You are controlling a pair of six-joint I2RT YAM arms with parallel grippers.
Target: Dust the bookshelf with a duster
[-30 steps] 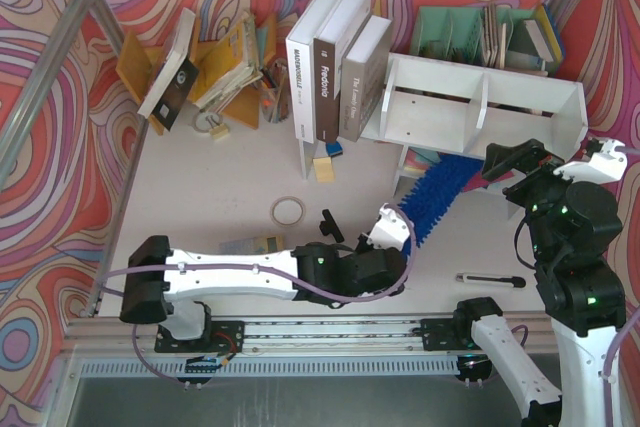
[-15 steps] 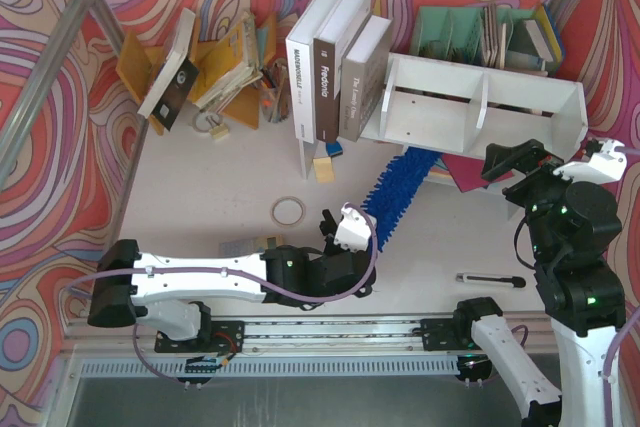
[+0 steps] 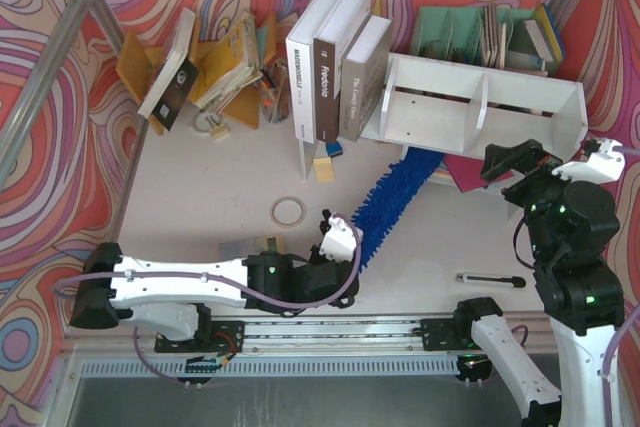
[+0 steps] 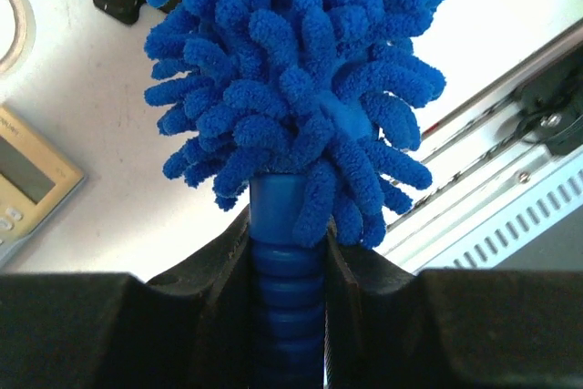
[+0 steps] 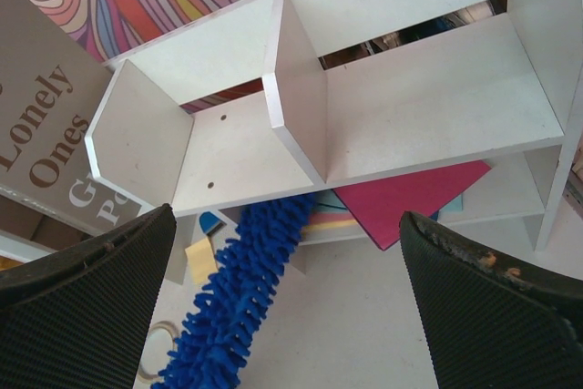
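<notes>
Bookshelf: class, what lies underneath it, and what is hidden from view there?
Under the bookshelf lie the tip of the duster and a pink sheet on other coloured papers. The shelf board covers their far ends, so how far they reach is hidden.

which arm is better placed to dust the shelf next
Probably left: the left gripper is shut on the duster, whose head points at the shelf. The right gripper is open and empty.

Bright, even light, soft shadows; all views sharp.
</notes>
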